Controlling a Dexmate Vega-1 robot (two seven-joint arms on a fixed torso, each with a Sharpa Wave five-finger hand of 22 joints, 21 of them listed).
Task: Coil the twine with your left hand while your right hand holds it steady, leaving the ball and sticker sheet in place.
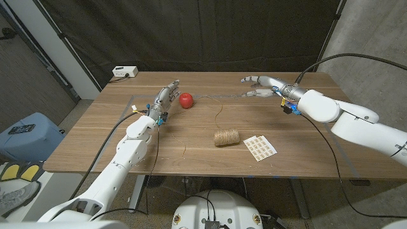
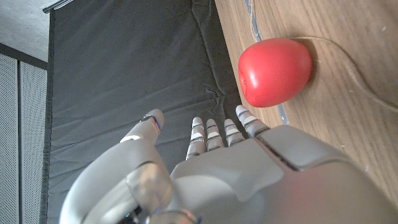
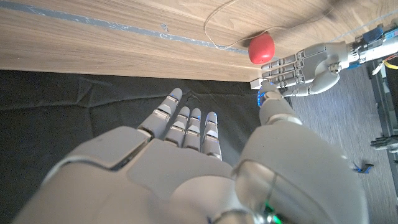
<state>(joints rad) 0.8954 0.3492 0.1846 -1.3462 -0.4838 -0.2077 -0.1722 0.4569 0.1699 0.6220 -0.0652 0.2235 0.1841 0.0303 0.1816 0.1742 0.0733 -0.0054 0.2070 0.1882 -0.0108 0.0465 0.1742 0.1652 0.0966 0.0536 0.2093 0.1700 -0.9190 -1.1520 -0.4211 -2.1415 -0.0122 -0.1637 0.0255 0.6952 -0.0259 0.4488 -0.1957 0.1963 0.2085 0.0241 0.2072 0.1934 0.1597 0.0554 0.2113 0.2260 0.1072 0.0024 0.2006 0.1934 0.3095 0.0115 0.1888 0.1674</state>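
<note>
Wooden worktop (image 1: 305, 146) sitting in front of a black curtain (image 1: 210, 32). Grey concrete wall (image 1: 375, 32) standing beyond its right edge, white power strip (image 1: 125, 72) lying at its far-left corner.

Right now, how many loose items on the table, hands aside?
3, plus a fixed white box at the far left corner. Red ball beside the left hand; twine spool mid-table, strand trailing toward the ball; sticker sheet right of the spool.

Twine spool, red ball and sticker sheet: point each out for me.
twine spool (image 1: 226, 137), head view, middle of the wound roll.
red ball (image 1: 186, 100), head view, centre of the ball.
sticker sheet (image 1: 260, 147), head view, middle of the sheet.
</note>
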